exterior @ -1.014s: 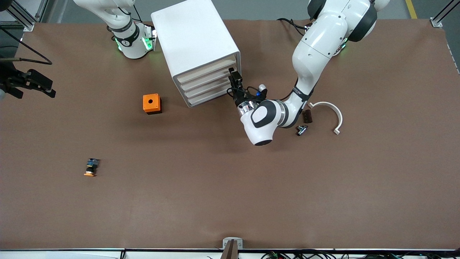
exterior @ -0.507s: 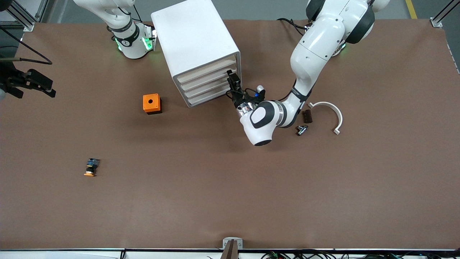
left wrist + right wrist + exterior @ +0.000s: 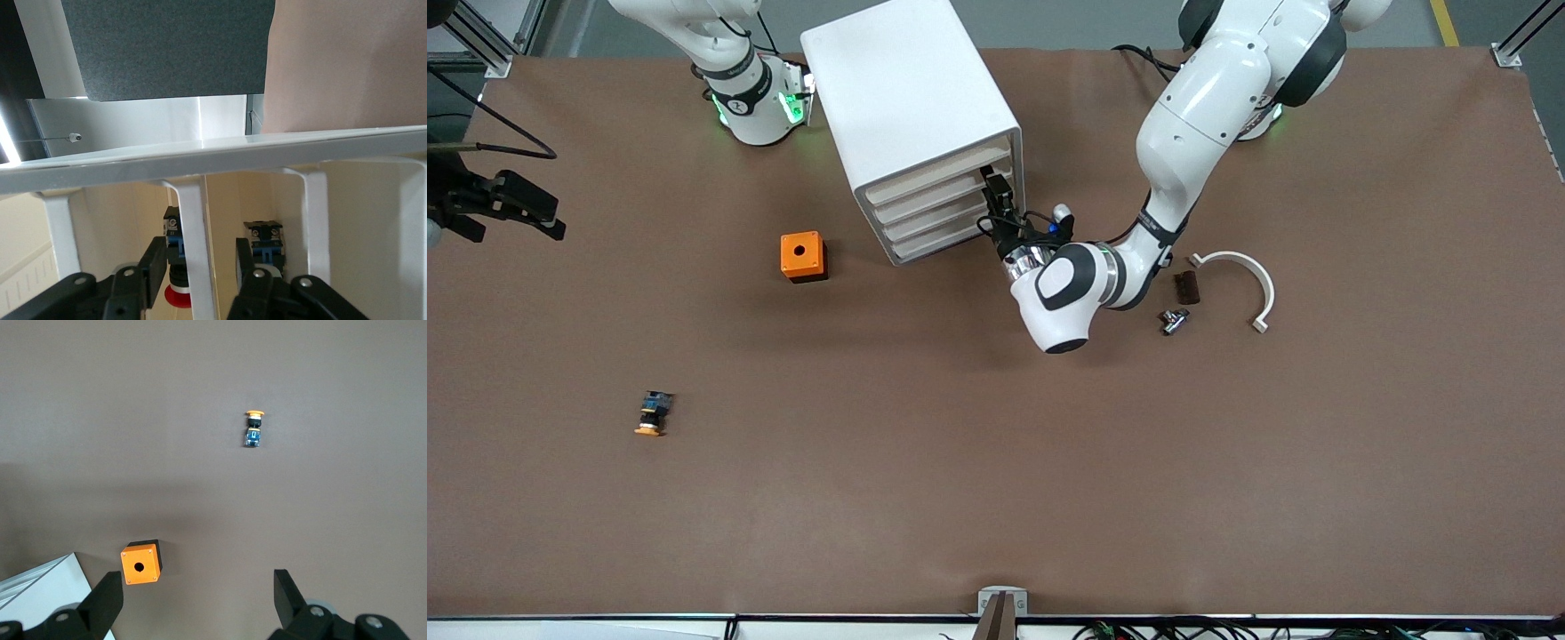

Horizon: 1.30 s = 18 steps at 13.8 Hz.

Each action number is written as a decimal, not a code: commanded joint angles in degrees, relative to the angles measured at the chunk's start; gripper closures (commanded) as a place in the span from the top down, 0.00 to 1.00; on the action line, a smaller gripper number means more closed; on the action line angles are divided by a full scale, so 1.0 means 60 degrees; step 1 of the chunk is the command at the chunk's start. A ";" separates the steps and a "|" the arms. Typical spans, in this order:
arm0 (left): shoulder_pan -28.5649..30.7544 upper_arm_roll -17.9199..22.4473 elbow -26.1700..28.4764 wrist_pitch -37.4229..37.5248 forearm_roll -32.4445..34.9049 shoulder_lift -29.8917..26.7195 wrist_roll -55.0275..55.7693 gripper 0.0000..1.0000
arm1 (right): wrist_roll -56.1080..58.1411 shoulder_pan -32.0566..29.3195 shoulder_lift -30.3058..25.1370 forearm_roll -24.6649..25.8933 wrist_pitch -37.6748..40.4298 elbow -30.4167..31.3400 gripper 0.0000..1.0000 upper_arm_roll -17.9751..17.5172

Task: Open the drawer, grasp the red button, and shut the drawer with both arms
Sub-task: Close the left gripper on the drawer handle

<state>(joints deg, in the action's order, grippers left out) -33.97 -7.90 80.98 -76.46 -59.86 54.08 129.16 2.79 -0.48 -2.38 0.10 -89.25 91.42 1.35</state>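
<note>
Shifted since a second ago: left arm, drawn closer in to the cabinet front, its gripper still about as high on the stack of drawers.

- Left gripper [image 3: 996, 188]: at the front of the tall white box cabinet [image 3: 907, 98], at the corner toward the left arm's end. Fingers [image 3: 155, 261] half open and standing apart. They straddle a white upright rib [image 3: 195, 247] of the drawer front, with a gap showing on each side.
- Wide, shallow white tray drawer with off-white front [image 3: 320, 143]: one of four alike. From the front view, which level the gripper is at cannot be read with certainty. All four fronts look flush.
- Small push button with red mushroom cap, black body and blue rear [image 3: 176, 283]: in the compartment just past the rib, partly hidden by it.
- Black-and-white part with blue clip [image 3: 265, 241]: beside the button, in the next compartment.
- Right gripper [image 3: 197, 597]: waiting, jaws wide and empty, over the brown desk [image 3: 996, 498] at the right arm's end.
- Small orange box with a hole [image 3: 803, 256]: near the cabinet.
- Orange-capped button [image 3: 654, 414]: nearer the front camera.
- White curved bracket [image 3: 1249, 276], dark brown block [image 3: 1186, 287], small metal fitting [image 3: 1172, 321]: grouped by the left arm's wrist.
</note>
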 commanded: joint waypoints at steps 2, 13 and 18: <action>-0.0299 0.0027 -0.0137 -0.0031 -0.0072 0.0053 0.0109 0.34 | 0.0018 -0.0037 -0.0146 -0.0031 0.0007 0.0101 1.00 -0.0020; -0.0286 0.0028 -0.0137 -0.0031 -0.0130 0.0156 0.0211 0.03 | 0.0018 -0.0037 -0.0160 -0.0045 -0.0008 0.0115 1.00 -0.0020; -0.0080 0.0042 -0.0137 -0.0031 -0.0393 0.0170 0.0313 0.03 | 0.0018 -0.0037 -0.0160 -0.0045 -0.0008 0.0116 1.00 -0.0020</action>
<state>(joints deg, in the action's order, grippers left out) -35.17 -7.80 81.01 -76.51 -60.05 54.26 130.87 2.79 -0.48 -2.38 0.09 -89.26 91.42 1.35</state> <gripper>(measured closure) 0.921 0.000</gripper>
